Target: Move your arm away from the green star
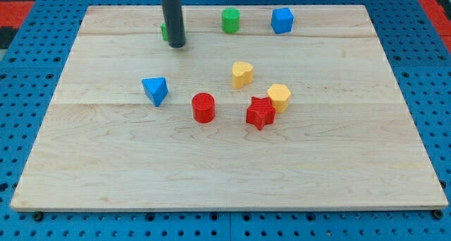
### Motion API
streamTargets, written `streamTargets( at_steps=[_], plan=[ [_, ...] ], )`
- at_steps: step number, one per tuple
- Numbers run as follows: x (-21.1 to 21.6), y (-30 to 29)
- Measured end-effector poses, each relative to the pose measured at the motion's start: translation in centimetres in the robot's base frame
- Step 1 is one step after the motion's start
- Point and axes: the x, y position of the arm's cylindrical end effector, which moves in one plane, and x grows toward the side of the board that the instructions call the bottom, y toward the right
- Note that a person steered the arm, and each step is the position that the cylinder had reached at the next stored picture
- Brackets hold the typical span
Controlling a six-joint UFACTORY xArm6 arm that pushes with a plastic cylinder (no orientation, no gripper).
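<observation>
**Tip parked against the green star, retreat pending**

No pincer on this rig, so nothing to report as open, closed or gripping; I steer a bare rod. My tip sits near the view's top edge of the wooden board, left of centre.

Green star: only a sliver of green shows, peeking out just left of the rod and slightly behind it. Shape not readable from here; I take it as the star because the other green piece is plainly round. Rod hides most of it. Tip looks touching or just beside it; cannot tell which.

Others, placed from the tip:
- green cylinder, to the view's right and a little up.
- blue cube, further right on the same row.
- blue triangle, below and slightly left.
- red cylinder, below, slightly right.
- yellow heart, lower right.
- red star and yellow hexagon, lower right, touching each other.

Judgement: the task is not yet done. The open wood directly below the tip, between it and the blue triangle, looks the cleanest exit; leaving leftward risks dragging the star.
</observation>
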Motion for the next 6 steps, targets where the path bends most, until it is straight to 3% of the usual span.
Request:
streamTargets(
  at_steps=[1, 3, 4, 6],
  plan=[
    [-1.9, -2.2],
    [-1.9, 1.5],
    [2.8, 6.3],
    [7.9, 20.9]
  ],
)
